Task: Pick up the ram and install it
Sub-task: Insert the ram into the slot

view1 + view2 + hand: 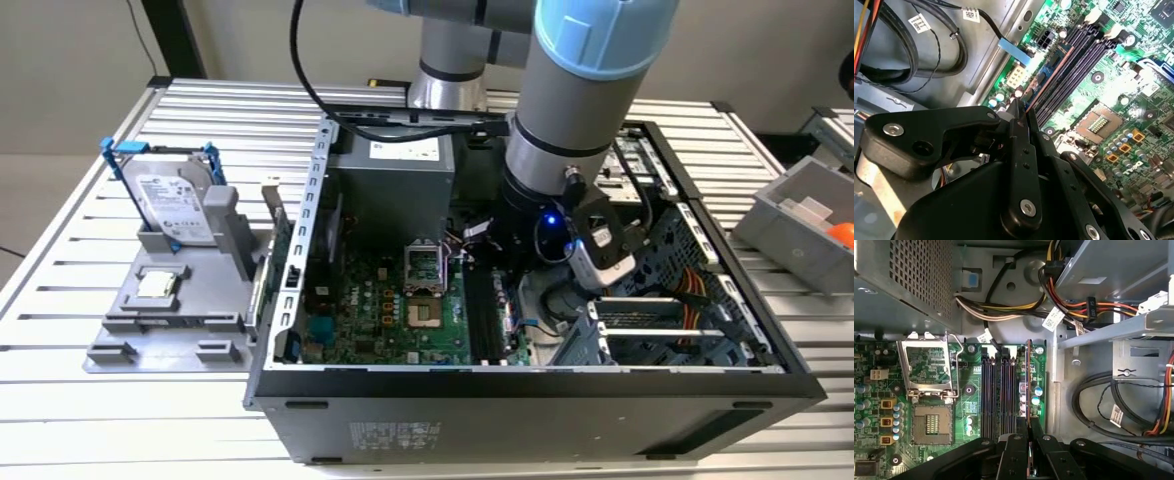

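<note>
On the exterior view's left, a silver hard drive (178, 205) in its blue-handled frame stands on a grey holder (167, 315) beside the open computer case (534, 400). Further right, the arm reaches down into the case. In both wrist views the gripper (1029, 426) is clamped on the ram (1028, 385), which stands edge-on over the motherboard (884, 405), just beside the dark memory slots (999, 390).

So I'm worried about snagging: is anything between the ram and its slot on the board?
Nothing visible. The pincer is shut on the ram, held edge-on just beside the memory slots. The cables lie off to the side, beyond the slots' ends.
</note>
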`<state>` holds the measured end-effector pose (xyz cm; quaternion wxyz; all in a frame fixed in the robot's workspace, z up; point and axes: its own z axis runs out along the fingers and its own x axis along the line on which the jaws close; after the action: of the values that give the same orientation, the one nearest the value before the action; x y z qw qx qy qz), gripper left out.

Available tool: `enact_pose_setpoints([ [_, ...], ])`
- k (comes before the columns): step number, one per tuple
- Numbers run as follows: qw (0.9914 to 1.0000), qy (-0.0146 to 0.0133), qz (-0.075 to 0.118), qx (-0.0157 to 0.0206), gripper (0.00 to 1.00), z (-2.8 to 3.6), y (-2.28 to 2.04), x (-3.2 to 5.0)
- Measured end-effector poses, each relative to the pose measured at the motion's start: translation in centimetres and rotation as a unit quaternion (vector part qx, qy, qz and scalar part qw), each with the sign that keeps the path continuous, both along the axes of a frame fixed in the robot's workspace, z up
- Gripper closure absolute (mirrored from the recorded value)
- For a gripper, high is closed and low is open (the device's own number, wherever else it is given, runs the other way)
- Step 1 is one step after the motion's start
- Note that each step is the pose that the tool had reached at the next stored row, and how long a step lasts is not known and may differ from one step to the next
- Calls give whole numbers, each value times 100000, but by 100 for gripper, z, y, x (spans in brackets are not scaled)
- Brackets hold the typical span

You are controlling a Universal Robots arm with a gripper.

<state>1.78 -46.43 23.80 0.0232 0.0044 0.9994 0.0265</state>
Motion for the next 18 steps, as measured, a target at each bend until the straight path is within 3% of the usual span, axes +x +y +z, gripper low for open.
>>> enact_pose_setpoints([
  [4, 100000, -1, 105, 8, 100, -10, -24, 0],
  [12, 99999, -7, 476, 3, 100, -22, -111, -2],
  [18, 99990, -6, 1391, 31, 100, -26, -126, -4],
])
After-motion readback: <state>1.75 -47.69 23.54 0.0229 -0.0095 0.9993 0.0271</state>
